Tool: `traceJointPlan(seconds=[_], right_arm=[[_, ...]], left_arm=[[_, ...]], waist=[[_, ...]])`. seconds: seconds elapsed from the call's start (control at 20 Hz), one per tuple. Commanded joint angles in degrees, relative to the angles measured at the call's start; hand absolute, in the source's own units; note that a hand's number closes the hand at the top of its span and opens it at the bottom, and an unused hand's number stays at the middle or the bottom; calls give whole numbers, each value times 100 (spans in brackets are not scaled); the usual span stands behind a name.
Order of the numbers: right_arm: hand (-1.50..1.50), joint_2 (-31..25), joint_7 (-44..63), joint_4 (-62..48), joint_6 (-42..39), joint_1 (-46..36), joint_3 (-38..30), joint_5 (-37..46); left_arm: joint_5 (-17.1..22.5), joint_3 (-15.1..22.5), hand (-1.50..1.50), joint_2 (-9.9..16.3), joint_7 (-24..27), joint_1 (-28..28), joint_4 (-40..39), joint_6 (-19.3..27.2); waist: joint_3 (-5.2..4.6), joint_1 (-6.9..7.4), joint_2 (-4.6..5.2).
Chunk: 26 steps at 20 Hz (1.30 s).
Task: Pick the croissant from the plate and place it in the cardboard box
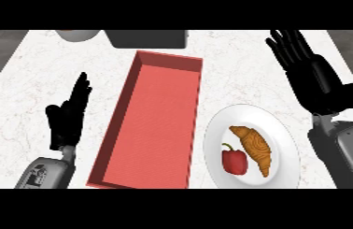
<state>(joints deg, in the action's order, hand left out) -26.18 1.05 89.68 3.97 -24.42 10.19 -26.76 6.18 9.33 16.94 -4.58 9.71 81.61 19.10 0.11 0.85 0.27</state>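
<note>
A golden-brown croissant (pixel 255 148) lies on a white plate (pixel 276 125) at the lower right, beside a red bell pepper (pixel 235 160). Left of the plate stands a long red-pink open box (pixel 155 125), nothing inside it. My right hand (pixel 310 69) is open, fingers straight, above and to the right of the plate, apart from the croissant. My left hand (pixel 69 113) is open with fingers up, resting left of the box.
A grey container (pixel 148 38) and a white bowl (pixel 76 34) sit at the counter's far edge, behind the box. The white marble counter (pixel 41 69) spreads around the box and plate.
</note>
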Motion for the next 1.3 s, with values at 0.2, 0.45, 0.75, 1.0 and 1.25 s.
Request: traceJointPlan(seconds=[0.2, 0.45, 0.75, 1.0, 1.25], right_arm=[[-150, -659, -247, 119, -2423, 308, 1135, 65], [-150, -1993, -1518, 572, -2766, -162, 1793, 2788], [-150, -1809, -4866, -1511, -3422, 662, 1516, 2605], [-150, -2178, -5952, -2151, -2817, -179, 1578, 3828], [-150, -2439, -5720, -2219, -2193, -756, 2217, 5109]], left_arm=[[-677, -402, 0, 1156, 55, -176, -423, -15], [-686, -250, 0, 1145, -22, -310, -492, -142], [-756, -394, 0, 1298, 4, -160, -545, -170], [-671, -485, 0, 1300, 49, -114, -686, -325], [-773, -437, 0, 1282, 1, -154, -639, -325]], waist=[[-1, 59, 11], [17, 124, 20], [30, 108, 94], [9, 147, 53], [-4, 131, 20]])
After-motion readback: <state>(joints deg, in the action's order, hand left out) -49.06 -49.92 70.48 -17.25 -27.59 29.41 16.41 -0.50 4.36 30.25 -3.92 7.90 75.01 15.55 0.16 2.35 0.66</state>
